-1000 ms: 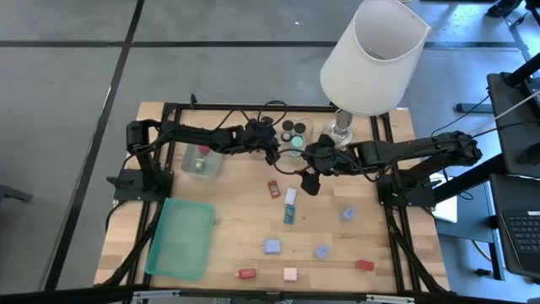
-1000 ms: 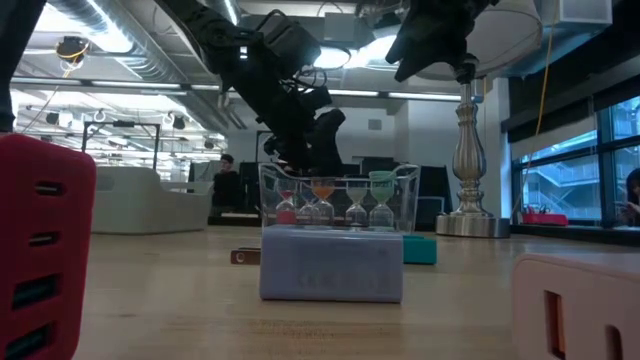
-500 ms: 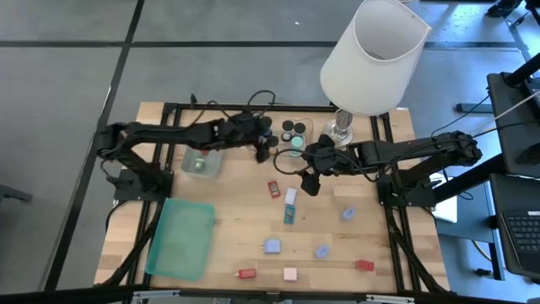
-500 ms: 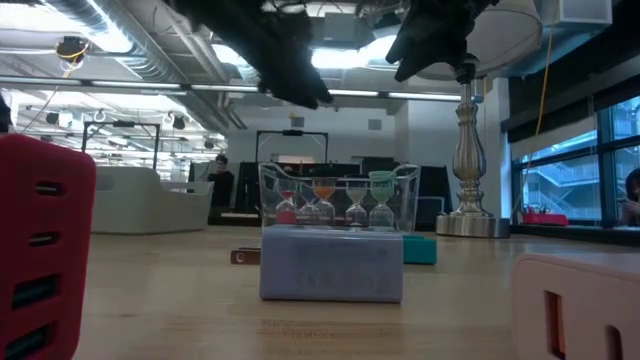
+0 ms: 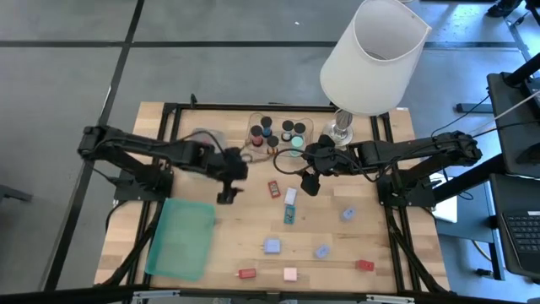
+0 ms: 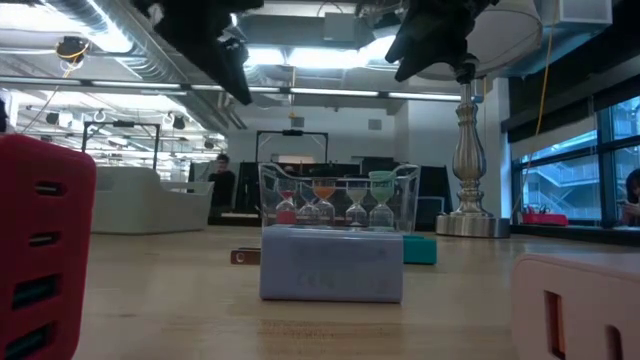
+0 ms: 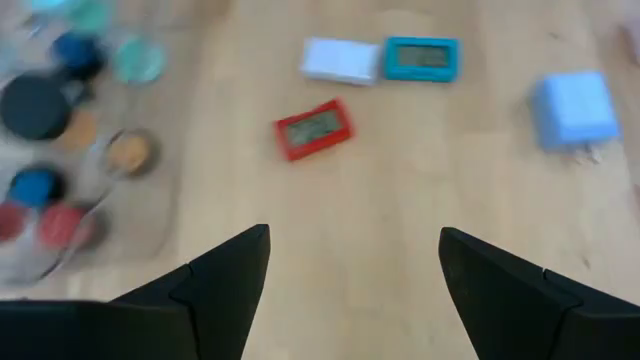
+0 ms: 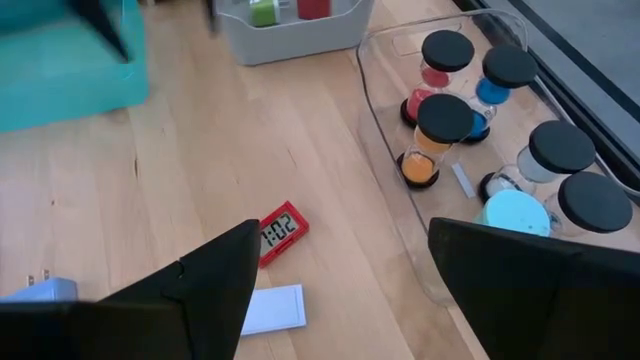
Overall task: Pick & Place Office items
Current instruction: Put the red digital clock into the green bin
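Observation:
The office items lie spread over the wooden table: a red clock (image 5: 274,187), a white block (image 5: 291,196), a teal clock (image 5: 288,215), and blue, red and pink blocks nearer the front edge. Short dark-topped cylinders (image 8: 445,110) stand in a clear tray (image 5: 301,149) at the back. My left gripper (image 5: 226,194) hangs open above bare wood, left of the red clock (image 7: 314,128). My right gripper (image 5: 310,186) hangs open beside the tray, above and to the right of the red clock (image 8: 280,232). Neither holds anything.
A grey bin (image 8: 290,25) with green and red pieces sits at the back left, partly under my left arm. A flat green lid (image 5: 181,236) lies at the front left. A tall lamp (image 5: 371,51) stands at the back right. Bare wood lies between the lid and the clocks.
My left gripper has drawn back from over the clear tray, rising and swinging toward the table's left and near edges, and has tipped more steeply down. The cylinders at the tray's left end, hidden by the arm before, now show. My right arm has kept still.

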